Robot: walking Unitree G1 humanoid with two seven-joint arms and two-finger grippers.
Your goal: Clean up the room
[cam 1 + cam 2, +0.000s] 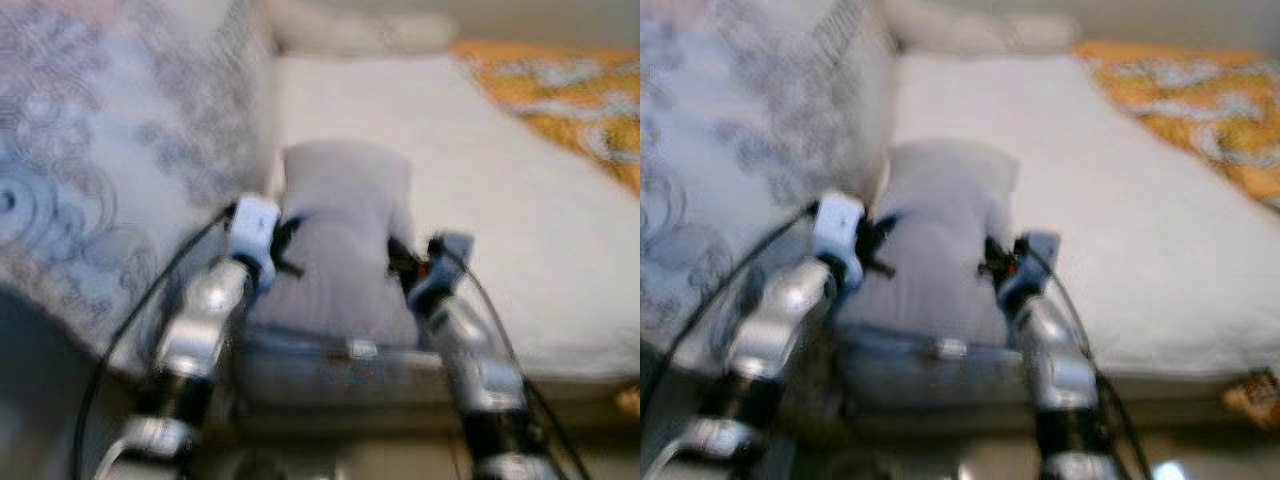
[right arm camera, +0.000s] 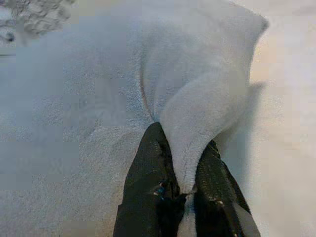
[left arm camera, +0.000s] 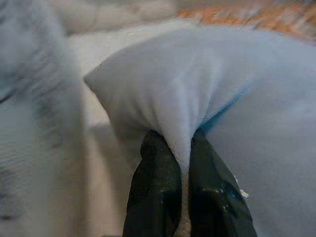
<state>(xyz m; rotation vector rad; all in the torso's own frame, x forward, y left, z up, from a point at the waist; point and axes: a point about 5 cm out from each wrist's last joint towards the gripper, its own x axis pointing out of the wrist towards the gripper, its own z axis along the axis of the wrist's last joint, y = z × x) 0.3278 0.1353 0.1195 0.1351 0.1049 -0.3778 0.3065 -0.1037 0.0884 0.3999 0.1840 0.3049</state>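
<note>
Currently a soft pale grey-blue fleece pillow [image 1: 345, 240] is held between both arms over the near edge of a bed covered by a plain white sheet [image 1: 480, 190]. The left tool [image 3: 182, 163] is clamped on a pinched fold of fleece at one side of the pillow, its two black fingers [image 3: 153, 197] pressed together with only cloth between them. The right tool [image 2: 183, 170] is closed in the same way on a bunched ridge of fleece on the opposite side. A grip at both sides is judged to be chosen so that the limp cushion hangs level and does not fold or swing while it is carried.

From the head views, which are blurred, the pillow is seen lying between the two silver forearms, its far end reaching over the sheet and its near end above the bed's edge. Whether it rests on the sheet or is lifted just clear cannot be told. To the robot's left a large patterned grey-and-white padded back stands along the bed, and an orange-and-white patterned blanket [image 1: 570, 100] lies at the far right. A pale rolled bolster [image 1: 360, 30] is seen at the head of the bed.

As tidying goes, the pillow is judged to be in transit towards a place on the bed, with setting down yet to be done.
</note>
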